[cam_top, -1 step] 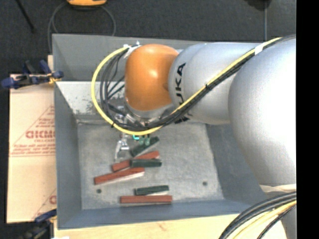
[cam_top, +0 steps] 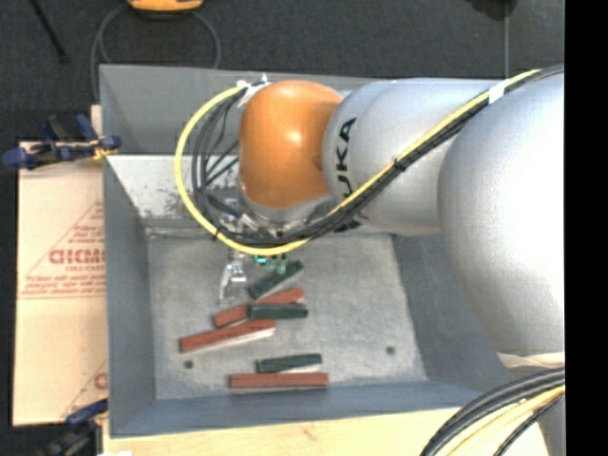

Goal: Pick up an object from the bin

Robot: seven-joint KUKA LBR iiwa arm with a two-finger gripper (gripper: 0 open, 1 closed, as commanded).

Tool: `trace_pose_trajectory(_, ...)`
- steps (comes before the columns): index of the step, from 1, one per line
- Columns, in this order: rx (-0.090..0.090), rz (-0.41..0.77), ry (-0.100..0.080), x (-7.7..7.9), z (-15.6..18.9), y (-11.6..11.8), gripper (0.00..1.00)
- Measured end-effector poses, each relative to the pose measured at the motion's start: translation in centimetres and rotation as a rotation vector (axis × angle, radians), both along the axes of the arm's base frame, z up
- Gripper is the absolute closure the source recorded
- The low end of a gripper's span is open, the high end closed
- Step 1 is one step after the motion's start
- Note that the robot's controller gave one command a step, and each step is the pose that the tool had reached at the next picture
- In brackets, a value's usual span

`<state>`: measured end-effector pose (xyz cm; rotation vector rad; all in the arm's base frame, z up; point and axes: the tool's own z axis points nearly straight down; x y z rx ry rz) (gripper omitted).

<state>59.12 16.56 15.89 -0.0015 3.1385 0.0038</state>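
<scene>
Centrally, slim tilted dark-green stick (cam_top: 281, 274)

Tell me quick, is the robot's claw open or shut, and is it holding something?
Gripper: cannot be told, open or closed. It is low beside a dark green stick, by the heap of red-brown and green sticks.

The arm (cam_top: 427, 160) covers the right of the bin (cam_top: 128, 283) — and part of one dark green stick (cam_top: 285, 272).
</scene>
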Motion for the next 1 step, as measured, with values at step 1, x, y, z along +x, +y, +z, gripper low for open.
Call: trace_pose_trajectory(1,0.0,0.089,-0.001,-6.99,-7.73,-1.65,1.0)
